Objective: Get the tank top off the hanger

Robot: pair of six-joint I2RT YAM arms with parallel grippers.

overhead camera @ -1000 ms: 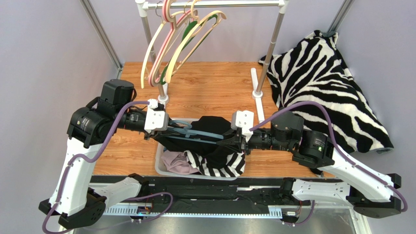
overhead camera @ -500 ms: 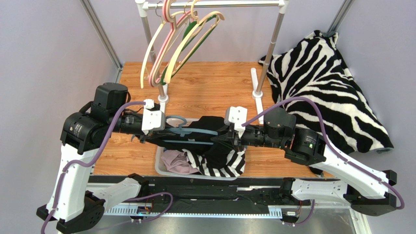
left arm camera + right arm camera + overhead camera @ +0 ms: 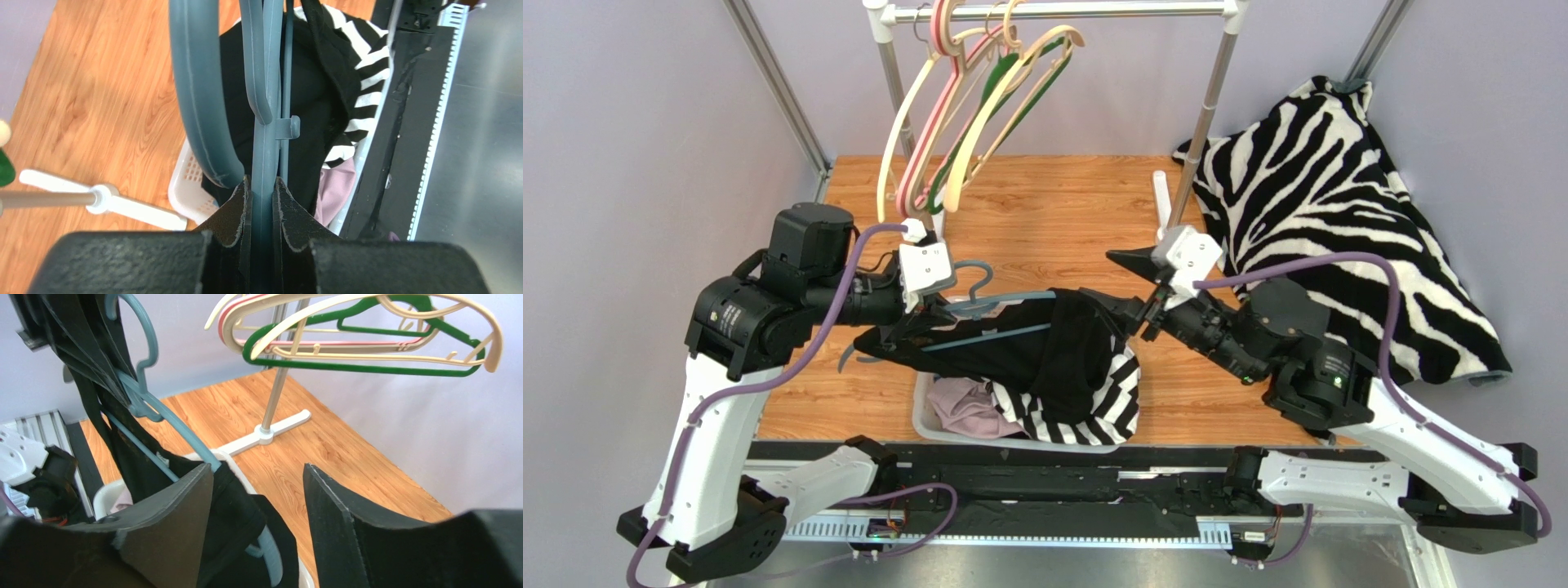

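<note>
A black tank top (image 3: 1063,355) hangs on a blue-grey hanger (image 3: 987,333) above the white basket (image 3: 924,410). My left gripper (image 3: 922,321) is shut on the hanger's arm, just left of the hook, with the fingertips (image 3: 262,182) pinching the bar. The tank top (image 3: 307,92) drapes down beyond it. My right gripper (image 3: 1133,292) stands open to the right of the garment with nothing between its fingers. In the right wrist view the gripper (image 3: 258,471) is wide apart. The black cloth (image 3: 239,520) still wraps the hanger's arm (image 3: 178,432) beside the left finger (image 3: 172,520).
The basket holds pink and black-and-white striped clothes (image 3: 1075,410). A rack behind carries cream, pink and green hangers (image 3: 952,110); its right foot (image 3: 1169,227) stands close to my right gripper. A zebra-print cloth (image 3: 1333,196) covers the table's right side.
My right gripper has opened, let go of the tank top and drawn back up and to the right. The left gripper keeps its hold; the hanger has tilted a little.
</note>
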